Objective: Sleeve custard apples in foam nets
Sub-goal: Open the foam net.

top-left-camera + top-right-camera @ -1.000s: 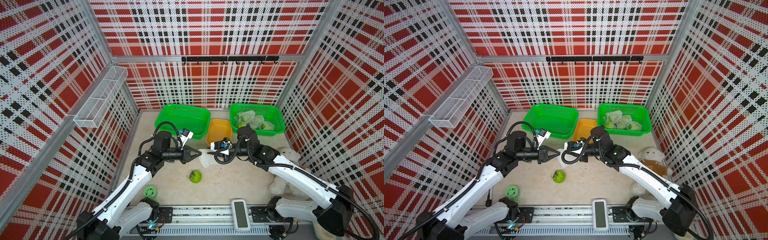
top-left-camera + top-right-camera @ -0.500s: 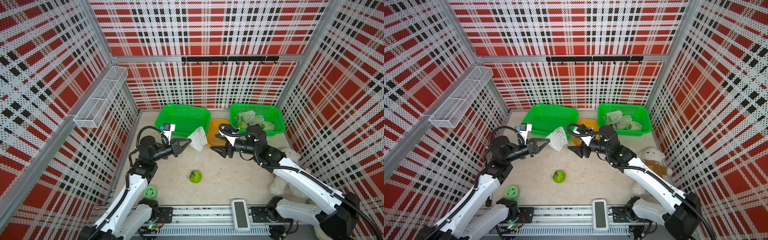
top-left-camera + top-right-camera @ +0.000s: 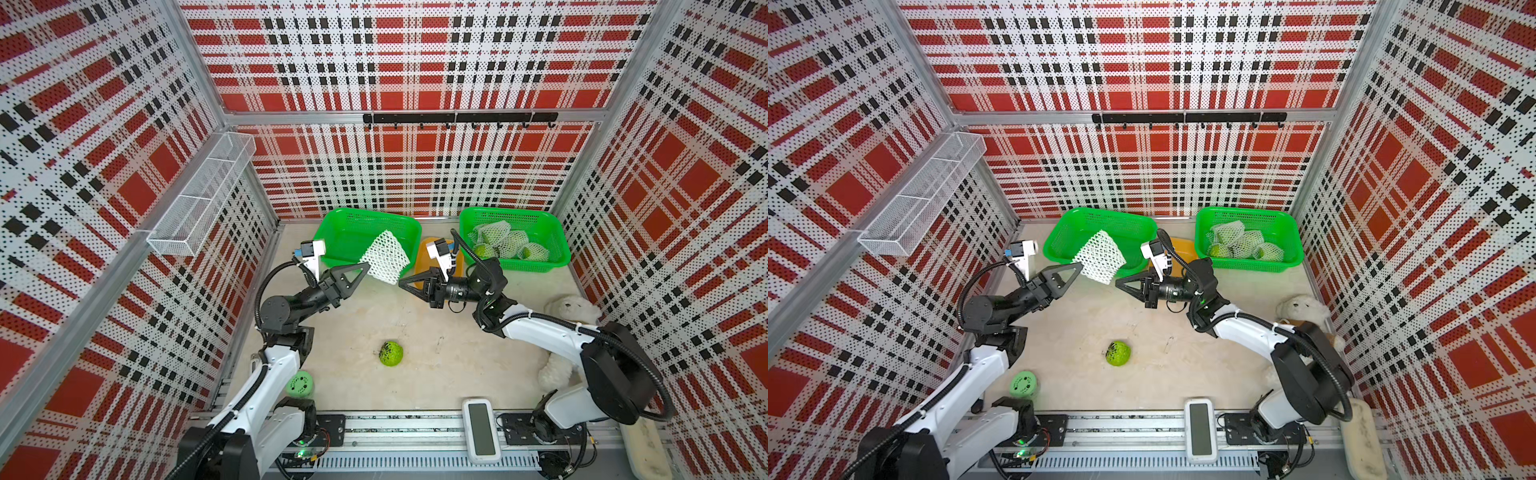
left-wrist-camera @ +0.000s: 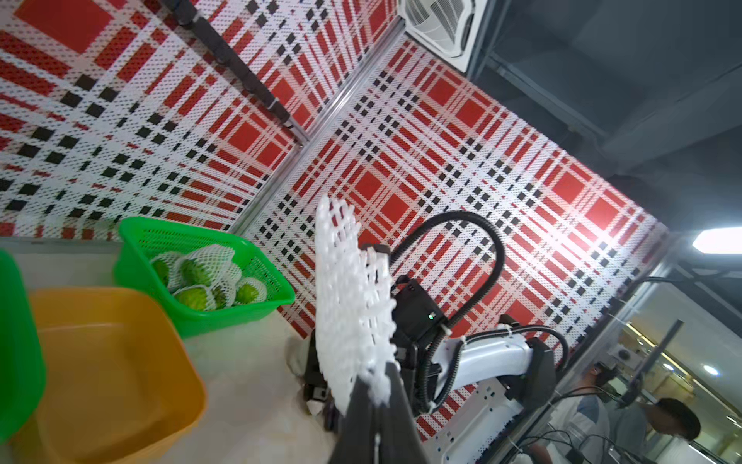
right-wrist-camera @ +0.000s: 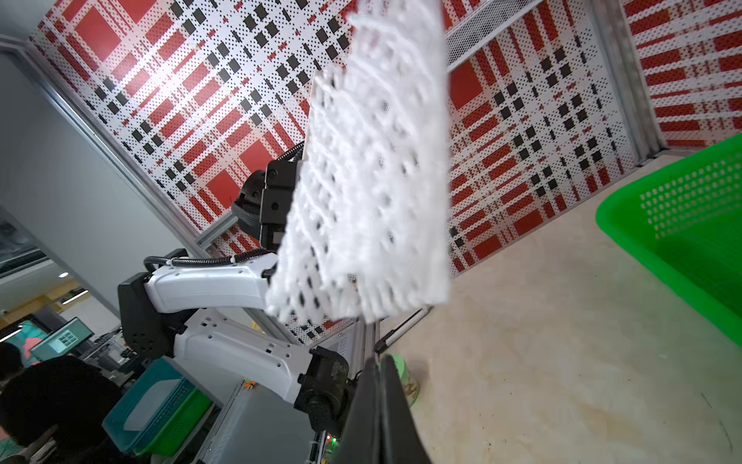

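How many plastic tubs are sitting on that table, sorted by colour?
Green baskets: 2
Orange bin: 1
Total: 3

Looks like a robotics lab, with a test cell built inside a larger open room. Walled round the jaws by perforated panels point(image 3: 415, 62) printed in red, black and white plaid, held in an aluminium frame point(image 3: 291, 118). Bolted to a slotted rail point(image 3: 395, 432) well behind both jaws: a left arm point(image 3: 270, 374) and a right arm point(image 3: 548, 332), white-shelled and cabled. Past the panels beyond the left jaws: a ceiling air-conditioning cassette point(image 4: 441, 24), a ceiling light point(image 4: 718, 241), a person point(image 4: 674, 422). Beyond the right jaws, outside the frame: a lit monitor point(image 5: 64, 339), a teal crate point(image 5: 152, 397) and another person point(image 5: 44, 401).
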